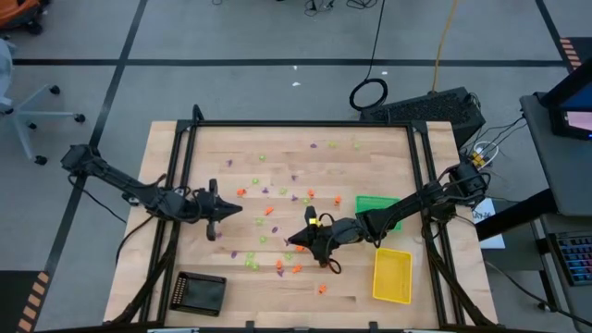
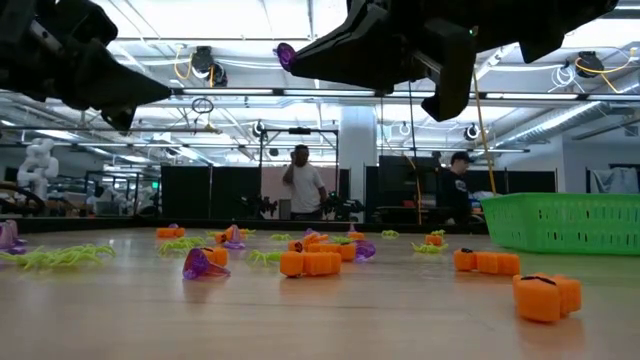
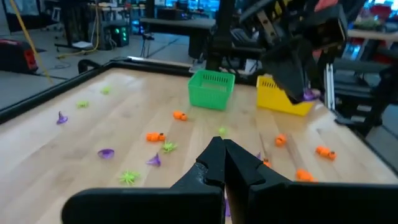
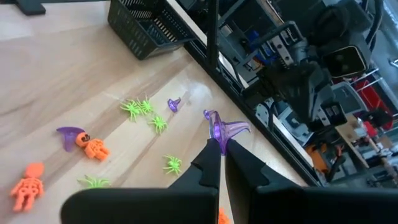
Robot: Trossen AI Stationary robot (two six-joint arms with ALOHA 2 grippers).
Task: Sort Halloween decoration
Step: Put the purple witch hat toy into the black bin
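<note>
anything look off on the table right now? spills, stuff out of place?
Nothing spilled or damaged. Trinkets lie loose across the table, as unsorted pieces would. The right gripper is shut on a purple witch hat, lifted off the wood. The left gripper is shut and empty. The green tray, yellow tray and black tray sit flat.

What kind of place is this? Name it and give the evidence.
Probably a robotics lab: two arms work a framed wooden table on a tape-marked floor, with equipment racks and two people standing behind.

The pale wooden plank surface (image 1: 185,185) carries scattered tiny orange, purple and lime plastic trinkets (image 1: 268,211), a green mesh tray (image 1: 379,205), a yellow tray (image 1: 392,276) and a black tray (image 1: 201,292).
</note>
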